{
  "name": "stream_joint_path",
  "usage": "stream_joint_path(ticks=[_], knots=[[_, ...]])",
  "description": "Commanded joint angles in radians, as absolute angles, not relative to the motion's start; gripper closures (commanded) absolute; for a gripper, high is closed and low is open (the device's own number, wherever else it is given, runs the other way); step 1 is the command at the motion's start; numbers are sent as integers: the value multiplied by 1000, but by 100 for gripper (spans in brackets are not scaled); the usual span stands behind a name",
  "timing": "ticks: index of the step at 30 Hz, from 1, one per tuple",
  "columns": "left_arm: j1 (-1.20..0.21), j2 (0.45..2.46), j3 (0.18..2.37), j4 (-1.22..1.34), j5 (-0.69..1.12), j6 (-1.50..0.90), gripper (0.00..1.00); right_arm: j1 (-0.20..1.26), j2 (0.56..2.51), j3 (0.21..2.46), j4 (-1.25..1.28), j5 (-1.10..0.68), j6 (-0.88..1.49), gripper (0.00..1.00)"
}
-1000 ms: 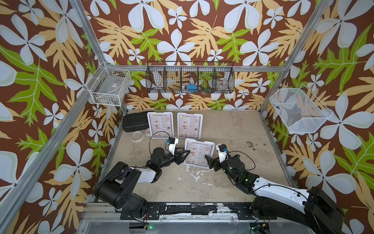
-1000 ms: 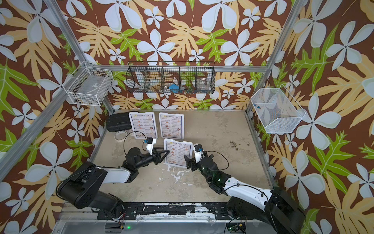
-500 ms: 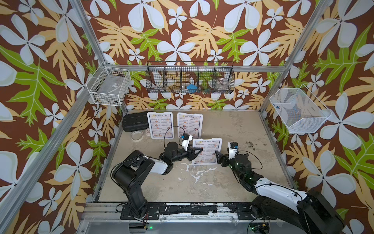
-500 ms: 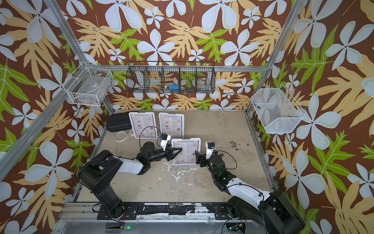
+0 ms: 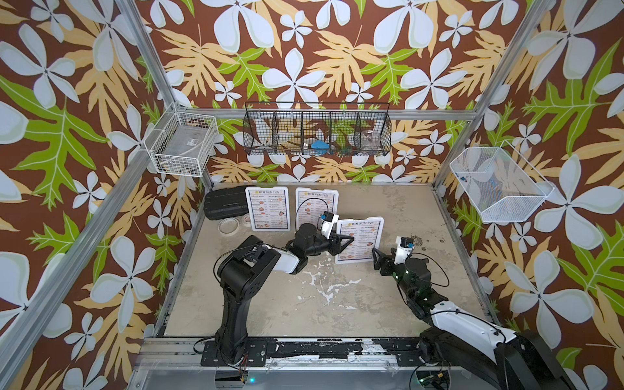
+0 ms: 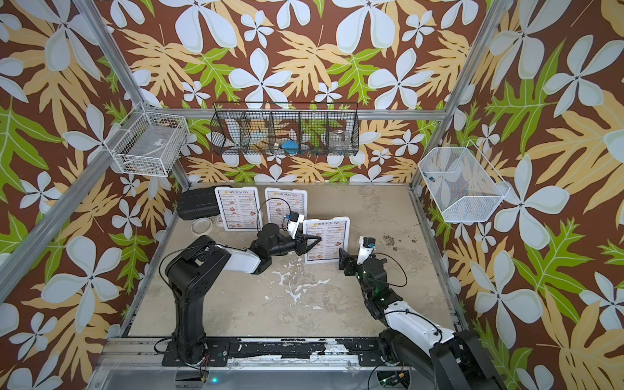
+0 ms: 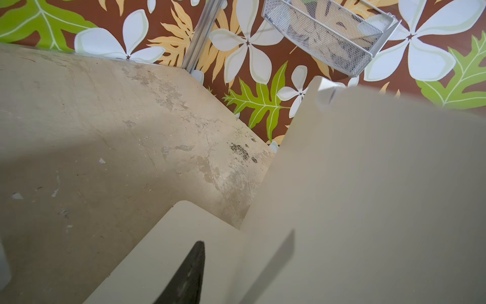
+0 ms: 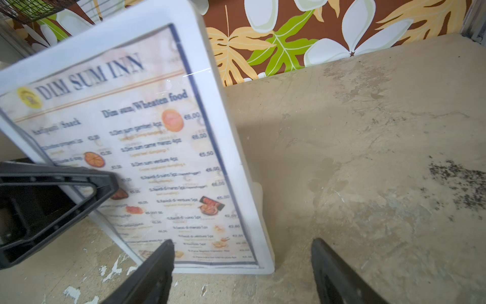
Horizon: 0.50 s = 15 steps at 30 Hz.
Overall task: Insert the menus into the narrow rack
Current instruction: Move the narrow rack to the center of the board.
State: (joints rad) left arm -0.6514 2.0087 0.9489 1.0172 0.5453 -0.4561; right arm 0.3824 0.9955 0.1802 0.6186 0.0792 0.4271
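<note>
My left claw (image 5: 349, 240) clamps the upright menu (image 5: 366, 236) by its side edge. My right claw (image 8: 242, 243) stands wide and empty, the menu's lower corner just ahead of it. Recommended: advance it squarely onto that edge and close before the left releases.

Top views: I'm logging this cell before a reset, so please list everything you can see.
left back menu: one, white with blue border, upright at table's back left
right back menu: one, same, beside it
front menu: one, same, upright mid-table
case: one, black, table's back left corner
round dishes: two, clear, before the case
wire rack: one, black, back wall, small items inside
wire basket: one, white, left wall
mesh basket: one, white, right wall
table: one, beige
left end effector: one, black, gripping front menu's edge
right end effector: one, black, open, beside front menu
</note>
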Motion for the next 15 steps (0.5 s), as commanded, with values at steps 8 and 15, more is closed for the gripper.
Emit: stream_joint_path(ticks=[8,15], knots=[[-670,2129,1127,902,572,-476,55,381,950,152,633,94,443,18],[-689,2207,1239,850,569,-485,55,380,954,147,643,88,443,19]])
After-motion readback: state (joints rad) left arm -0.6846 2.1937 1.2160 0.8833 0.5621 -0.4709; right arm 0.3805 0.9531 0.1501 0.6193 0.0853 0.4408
